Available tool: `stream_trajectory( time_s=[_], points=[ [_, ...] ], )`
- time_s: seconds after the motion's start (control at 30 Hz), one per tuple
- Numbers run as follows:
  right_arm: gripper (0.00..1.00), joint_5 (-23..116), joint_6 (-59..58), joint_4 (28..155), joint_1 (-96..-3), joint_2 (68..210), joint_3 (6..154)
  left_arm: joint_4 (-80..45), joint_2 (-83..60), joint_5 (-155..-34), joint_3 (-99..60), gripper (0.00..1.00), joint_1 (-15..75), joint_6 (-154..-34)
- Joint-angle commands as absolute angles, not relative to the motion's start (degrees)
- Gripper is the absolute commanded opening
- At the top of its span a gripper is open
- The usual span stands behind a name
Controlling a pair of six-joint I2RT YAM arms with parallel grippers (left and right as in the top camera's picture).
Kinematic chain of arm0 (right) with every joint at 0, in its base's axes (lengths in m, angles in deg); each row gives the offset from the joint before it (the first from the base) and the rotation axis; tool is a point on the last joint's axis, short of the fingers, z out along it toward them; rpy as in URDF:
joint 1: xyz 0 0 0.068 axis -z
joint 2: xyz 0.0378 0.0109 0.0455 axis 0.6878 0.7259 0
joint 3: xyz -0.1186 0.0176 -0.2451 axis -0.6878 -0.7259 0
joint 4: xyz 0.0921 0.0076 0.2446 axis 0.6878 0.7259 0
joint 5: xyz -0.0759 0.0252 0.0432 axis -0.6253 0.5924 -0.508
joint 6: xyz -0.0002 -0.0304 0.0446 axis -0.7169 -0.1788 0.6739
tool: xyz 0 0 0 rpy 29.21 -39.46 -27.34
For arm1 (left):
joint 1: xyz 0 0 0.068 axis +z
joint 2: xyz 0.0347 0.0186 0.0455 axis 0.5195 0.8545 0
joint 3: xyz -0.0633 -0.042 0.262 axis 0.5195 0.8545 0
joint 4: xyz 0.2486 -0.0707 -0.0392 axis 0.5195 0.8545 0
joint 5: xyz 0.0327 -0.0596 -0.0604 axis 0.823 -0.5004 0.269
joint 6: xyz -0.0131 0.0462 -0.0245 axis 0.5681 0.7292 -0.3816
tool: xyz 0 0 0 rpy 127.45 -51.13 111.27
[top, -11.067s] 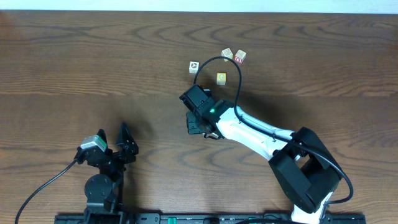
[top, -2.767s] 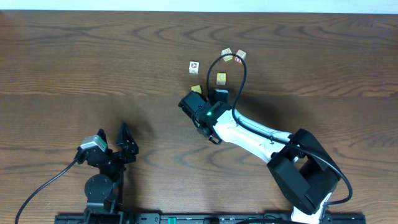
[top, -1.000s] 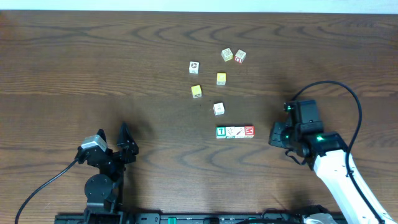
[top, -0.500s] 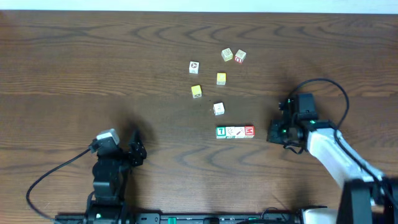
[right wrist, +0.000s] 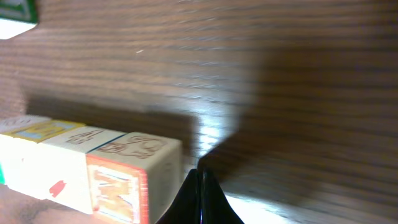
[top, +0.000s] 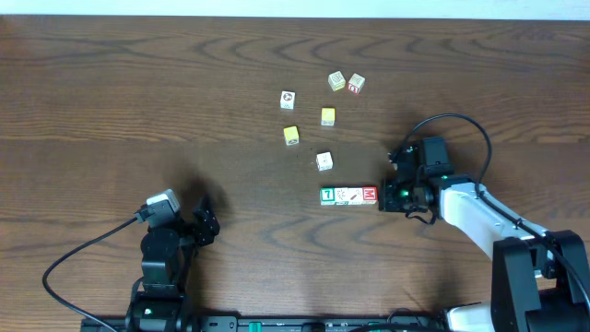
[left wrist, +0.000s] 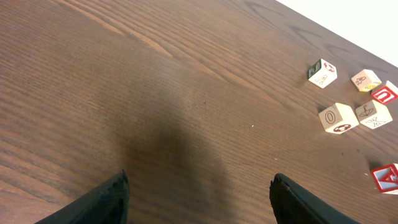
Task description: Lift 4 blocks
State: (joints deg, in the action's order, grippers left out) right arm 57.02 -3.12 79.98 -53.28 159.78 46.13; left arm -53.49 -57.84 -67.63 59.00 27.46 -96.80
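Observation:
Four blocks lie in one touching row (top: 348, 195) on the table: green "7" block (top: 326, 195) at the left end, two white picture blocks (top: 348, 195) in the middle, red "M" block (top: 370, 195) at the right end. My right gripper (top: 383, 196) is shut and empty, low by the table, its tip just right of the red block. In the right wrist view the shut tips (right wrist: 200, 182) sit beside the red "M" block (right wrist: 118, 186), very close to its side face. My left gripper (top: 208, 224) stands open and empty at the front left (left wrist: 199, 190), far from the row.
Several loose cubes lie behind the row: a white one (top: 324, 161) nearest, yellow ones (top: 291, 136) (top: 327, 116), and others (top: 288, 99) (top: 336, 81) (top: 356, 84) farther back. The left wrist view shows scattered cubes (left wrist: 337, 118) at its right edge. The right arm's cable (top: 452, 124) loops above it.
My right gripper, still shut, has slid left along the table up to the red end of the row. The left arm has shifted slightly to the right and turned. The blocks have not moved.

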Motion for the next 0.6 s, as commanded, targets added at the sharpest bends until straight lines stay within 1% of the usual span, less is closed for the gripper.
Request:
stream_trajectory(
  time_s=[0.0, 0.57],
  points=[
    [0.01, 57.7, -4.4, 79.8, -55.1, 160.9, 45.8, -53.7, -57.8, -67.7, 59.4, 0.73, 27.7, -97.1],
    [0.01, 59.1, -5.5, 78.6, -58.2, 160.9, 45.8, -53.7, -57.8, -67.7, 59.4, 0.73, 27.7, -97.6]
  ],
)
